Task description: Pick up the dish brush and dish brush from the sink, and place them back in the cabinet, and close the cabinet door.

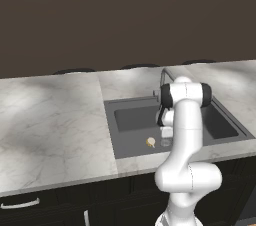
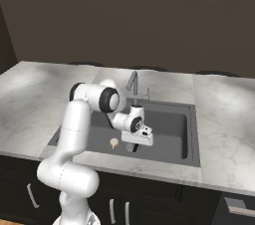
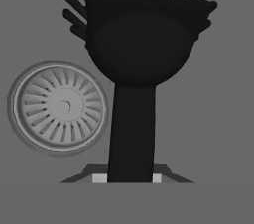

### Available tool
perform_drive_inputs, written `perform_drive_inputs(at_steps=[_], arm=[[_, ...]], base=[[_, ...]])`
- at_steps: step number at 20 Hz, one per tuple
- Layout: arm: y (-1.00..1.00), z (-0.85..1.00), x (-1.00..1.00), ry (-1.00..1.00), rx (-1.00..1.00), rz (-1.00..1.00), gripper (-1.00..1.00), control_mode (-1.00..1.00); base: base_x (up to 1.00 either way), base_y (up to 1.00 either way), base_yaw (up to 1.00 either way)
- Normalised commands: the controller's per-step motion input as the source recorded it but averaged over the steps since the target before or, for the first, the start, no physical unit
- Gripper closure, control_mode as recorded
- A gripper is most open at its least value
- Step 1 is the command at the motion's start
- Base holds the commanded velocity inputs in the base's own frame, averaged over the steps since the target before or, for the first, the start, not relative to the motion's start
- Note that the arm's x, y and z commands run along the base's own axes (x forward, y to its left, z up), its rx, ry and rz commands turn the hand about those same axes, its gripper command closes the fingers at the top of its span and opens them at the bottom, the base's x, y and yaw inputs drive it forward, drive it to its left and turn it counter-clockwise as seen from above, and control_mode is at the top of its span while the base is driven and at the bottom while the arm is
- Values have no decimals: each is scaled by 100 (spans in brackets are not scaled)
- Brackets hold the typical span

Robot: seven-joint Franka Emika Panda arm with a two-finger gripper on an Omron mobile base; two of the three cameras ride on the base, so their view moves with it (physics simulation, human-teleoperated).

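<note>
Black brush (image 3: pixel 139 69) lies with its handle between the gripper's (image 3: pixel 130 178) fingers, low in the dark sink (image 1: pixel 130 142) beside the round drain (image 3: pixel 59 107). Cream-headed brush (image 1: pixel 151 142) lies on the basin floor nearby.

A pale marble bench (image 1: pixel 50 120) runs wall to wall ahead of me, with a dark grey sink (image 1: pixel 131 140) sunk into it and a slim faucet (image 2: pixel 132 82) at its back edge. On the sink floor, a cream-headed brush (image 1: pixel 151 142) lies near the round drain (image 3: pixel 59 107).
</note>
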Motion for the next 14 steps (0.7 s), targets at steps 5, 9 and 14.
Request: perform_drive_inputs(at_steps=[5,9,14], arm=[[0,29,0,-3,0,0,100,-100],[0,30,0,-2,0,0,100,-100],[-3,35,0,0,0,0,100,-100]], base=[[0,0,0],[0,0,0],[0,0,0]])
